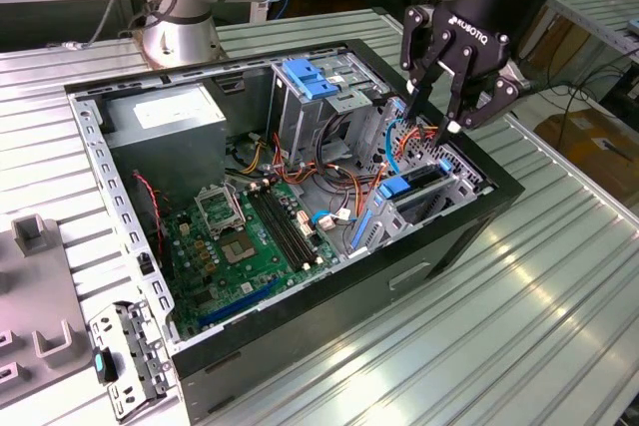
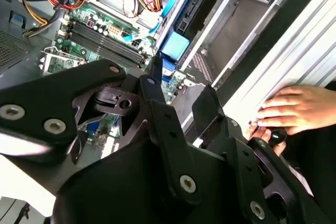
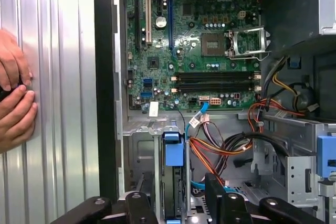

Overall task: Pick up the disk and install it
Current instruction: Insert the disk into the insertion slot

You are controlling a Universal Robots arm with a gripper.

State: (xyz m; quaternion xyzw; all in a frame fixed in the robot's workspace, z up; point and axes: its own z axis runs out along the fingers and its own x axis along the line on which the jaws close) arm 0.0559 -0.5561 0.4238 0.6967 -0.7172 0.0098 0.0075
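The disk (image 1: 411, 190) stands on edge in the drive bay at the corner of the open computer case (image 1: 100, 162) on the exterior view's right, its blue rail end facing up. My gripper (image 1: 432, 119) hangs open just above that bay with nothing between its fingers. In the first wrist view the black fingers (image 3: 218, 195) straddle the slot of the disk (image 3: 171, 148). In the second wrist view the gripper (image 2: 181, 93) is open, and the disk's blue rail end (image 2: 175, 46) lies beyond the fingertips.
Inside the case are a green motherboard (image 1: 250, 236), a grey power supply box (image 1: 165, 117), a metal cage with a blue handle (image 1: 315, 82) and loose cables (image 1: 344, 172). A person's hands (image 3: 13, 103) rest on the ribbed table beside the case. A metal bracket (image 1: 125, 356) lies on the table.
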